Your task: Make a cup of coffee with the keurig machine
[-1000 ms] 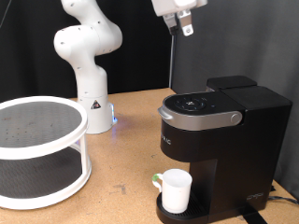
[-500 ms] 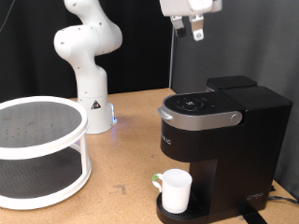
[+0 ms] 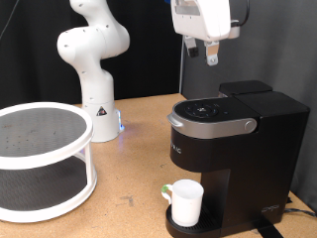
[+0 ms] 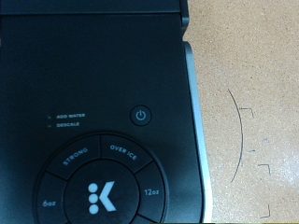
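Observation:
The keurig machine (image 3: 238, 139) stands at the exterior view's right, lid down, with its round button panel (image 3: 208, 110) on top. The white cup (image 3: 185, 202) stands upright on the drip tray under the spout. My gripper (image 3: 202, 52) hangs in the air well above the machine's top, holding nothing, and its two fingers look apart. The wrist view looks straight down on the machine's black top (image 4: 93, 56), with the power button (image 4: 140, 116) and the round button panel (image 4: 101, 187) in sight. No fingers show in the wrist view.
A white two-tier round rack (image 3: 40, 159) stands at the exterior view's left. The arm's white base (image 3: 97, 109) is behind it at the back. The wooden table (image 3: 129, 169) lies between them. A small green patch is on the cup's handle.
My gripper has moved towards the exterior view's right and downwards, closer to the machine's top. The cup and the machine have not moved.

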Action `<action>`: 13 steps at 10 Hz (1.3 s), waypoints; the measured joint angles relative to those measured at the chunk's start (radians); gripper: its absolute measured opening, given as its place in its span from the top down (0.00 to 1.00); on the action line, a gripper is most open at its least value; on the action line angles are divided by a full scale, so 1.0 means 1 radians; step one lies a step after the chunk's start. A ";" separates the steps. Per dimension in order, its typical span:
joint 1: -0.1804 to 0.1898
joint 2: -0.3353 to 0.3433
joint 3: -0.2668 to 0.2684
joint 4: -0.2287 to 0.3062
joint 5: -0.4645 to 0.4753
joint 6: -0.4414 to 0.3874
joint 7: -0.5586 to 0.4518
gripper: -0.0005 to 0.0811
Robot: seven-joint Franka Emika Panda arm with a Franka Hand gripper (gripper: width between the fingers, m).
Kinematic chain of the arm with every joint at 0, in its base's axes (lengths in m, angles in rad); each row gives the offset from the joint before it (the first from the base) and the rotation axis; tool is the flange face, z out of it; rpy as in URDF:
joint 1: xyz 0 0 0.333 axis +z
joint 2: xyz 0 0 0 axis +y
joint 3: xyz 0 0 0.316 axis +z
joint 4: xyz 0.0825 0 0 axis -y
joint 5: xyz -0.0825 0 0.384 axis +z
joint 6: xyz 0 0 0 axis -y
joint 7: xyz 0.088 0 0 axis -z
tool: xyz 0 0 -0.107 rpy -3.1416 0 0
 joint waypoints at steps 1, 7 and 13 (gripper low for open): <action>0.000 0.005 0.000 -0.013 -0.002 0.017 0.000 0.01; -0.001 0.029 0.000 -0.092 -0.019 0.135 0.006 0.01; -0.001 0.060 0.000 -0.125 -0.019 0.191 0.006 0.75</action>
